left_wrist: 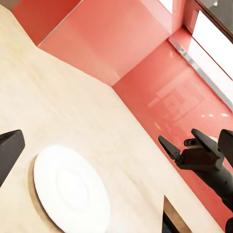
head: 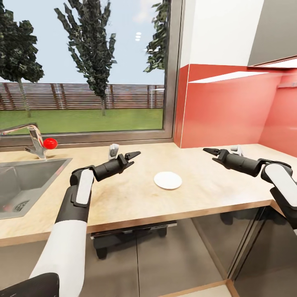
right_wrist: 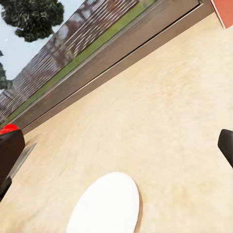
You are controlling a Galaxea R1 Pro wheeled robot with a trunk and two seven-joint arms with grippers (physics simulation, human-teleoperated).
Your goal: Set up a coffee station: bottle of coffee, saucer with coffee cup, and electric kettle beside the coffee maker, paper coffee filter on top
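A white saucer [head: 168, 180] lies flat on the wooden countertop [head: 206, 194], between my two arms; nothing stands on it. My left gripper [head: 133, 157] hovers over the counter, up and to the left of the saucer, open and holding nothing. My right gripper [head: 209, 152] hangs to the saucer's upper right, also open and holding nothing. In the left wrist view the saucer [left_wrist: 70, 189] lies between that gripper's dark fingers [left_wrist: 9, 148], with the right gripper [left_wrist: 183, 143] beyond it. The right wrist view looks down on the saucer [right_wrist: 104, 206] between its fingers [right_wrist: 9, 155].
A steel sink [head: 24, 185] with a faucet [head: 35, 142] sits at the left, a red round object [head: 50, 143] beside the tap. Small white objects stand behind the left gripper [head: 113, 151] and behind the right one [head: 236, 149]. Window behind; red backsplash [head: 231, 111] at the right corner.
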